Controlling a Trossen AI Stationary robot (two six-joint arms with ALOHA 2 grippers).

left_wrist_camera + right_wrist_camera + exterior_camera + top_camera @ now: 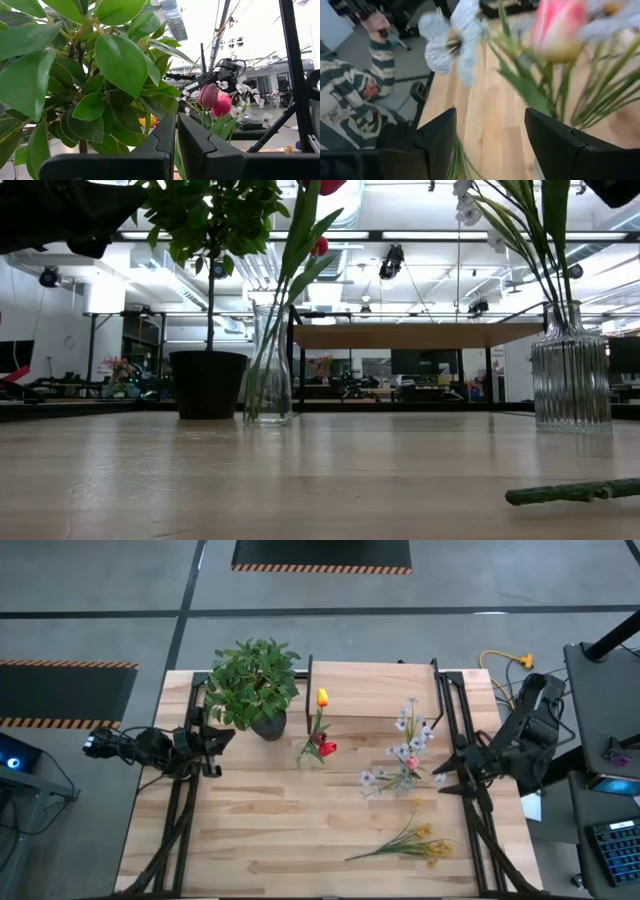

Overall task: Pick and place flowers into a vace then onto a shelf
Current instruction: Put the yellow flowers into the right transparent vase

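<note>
Glass holds most of the blooms: a clear smooth vase (pixel 268 365) stands just beside the dark pot (pixel 208 383) of the leafy plant (pixel 254 678), with the yellow tulip (pixel 322 697) and red tulips (pixel 325 747) rising out of it. Farther toward my right side, a ribbed glass vase (pixel 570 380) carries the pale white-lilac sprigs (pixel 408 735) and a pink bud (pixel 412 762). Both vases stand on the wooden bench (pixel 300 830), in front of the pale shelf (pixel 372 688), whose flat top carries nothing.

My right claw (pixel 447 772) hangs just beside the ribbed vase, at its outer side, fingers (pixel 559 140) partly open with nothing between them; from its wrist the white blossoms and the pink bud crowd close ahead, and a person in a striped top sits beyond the bench edge. Whether the fingertips touch any stem I cannot tell.

One stem of small yellow clusters (pixel 415 841) lies flat on the bench near the front edge, apart from that claw and nearer my right side than my left.

My left claw (pixel 212 740) waits by the potted plant, fingers (pixel 155 145) pressed together, holding nothing, leaves filling its view.
</note>
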